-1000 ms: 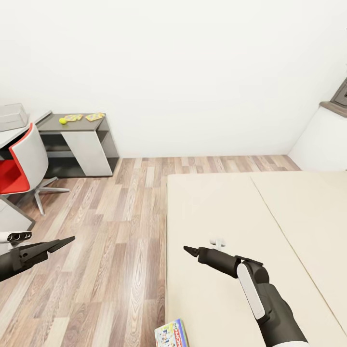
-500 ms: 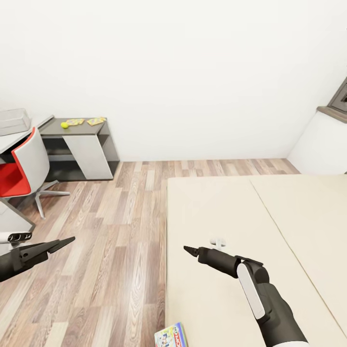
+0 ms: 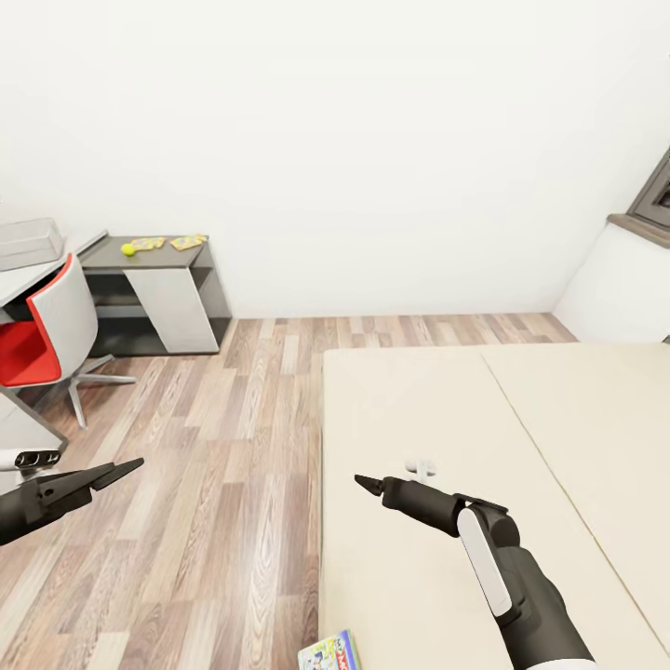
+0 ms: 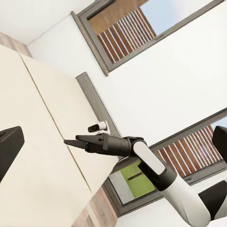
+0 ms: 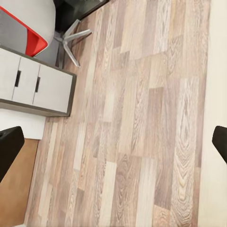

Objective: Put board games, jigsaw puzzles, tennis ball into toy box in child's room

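At the lower rim of the head view, a board game (image 3: pixel 328 651) with a blue-and-white printed cover lies on the near corner of the beige bed (image 3: pixel 447 400). Far left, the table (image 3: pixel 107 253) carries two jigsaw puzzles (image 3: pixel 149 244) (image 3: pixel 189 241) and the tennis ball (image 3: pixel 127 249) on its dark grey section. The light grey toy box (image 3: pixel 28 238) stands on the lighter top. My left gripper (image 3: pixel 126 465) hangs open over the floor. Above the bed, my right gripper (image 3: pixel 361 481) is open too. Both hold nothing, and their fingers (image 5: pixel 9 144) stand far apart in the wrist views.
A red and white swivel chair (image 3: pixel 42 330) stands in front of the desk. Wood plank floor (image 3: pixel 219 447) runs between bed and desk. White drawers (image 5: pixel 38 87) show at the left of the right wrist view. A grey-framed window (image 3: pixel 656 191) and a grey-brown ledge sit at the far right.
The whole head picture has drifted downward, so the camera has moved: the game box sits lower at the edge and the desk lower in the frame. Both arms keep their pose.
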You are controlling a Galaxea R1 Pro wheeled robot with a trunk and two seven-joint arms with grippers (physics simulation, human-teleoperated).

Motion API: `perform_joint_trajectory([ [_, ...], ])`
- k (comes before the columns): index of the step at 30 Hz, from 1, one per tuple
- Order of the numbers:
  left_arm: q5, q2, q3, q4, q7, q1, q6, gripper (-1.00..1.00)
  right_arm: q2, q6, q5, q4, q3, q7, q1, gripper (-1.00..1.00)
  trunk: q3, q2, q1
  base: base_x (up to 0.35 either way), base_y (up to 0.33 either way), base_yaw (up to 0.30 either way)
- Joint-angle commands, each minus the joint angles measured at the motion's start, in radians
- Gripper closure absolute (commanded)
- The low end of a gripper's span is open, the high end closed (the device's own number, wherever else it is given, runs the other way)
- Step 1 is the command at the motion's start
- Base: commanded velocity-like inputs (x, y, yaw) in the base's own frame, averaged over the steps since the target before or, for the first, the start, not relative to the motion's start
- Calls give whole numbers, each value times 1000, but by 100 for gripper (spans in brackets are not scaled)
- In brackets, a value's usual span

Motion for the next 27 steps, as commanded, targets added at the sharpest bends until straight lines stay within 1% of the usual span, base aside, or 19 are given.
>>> perform_joint_trajectory([
  [1, -1, 0, 0, 0, -4, -1, 11, -100, 0, 6, -1, -1, -1, 1, -1, -100, 0, -1, 0, 0, 0, 0],
  [11, -1, 1, 0, 0, -3, -1, 11, -100, 0, 6, -1, -1, -1, 1, -1, -100, 16, -1, 0, 0, 0, 26],
  [27, 0, 2, 0, 1, 2, -1, 11, -100, -1, 6, -1, 0, -1, 1, -1, -100, 43, -1, 0, 0, 0, 73],
])
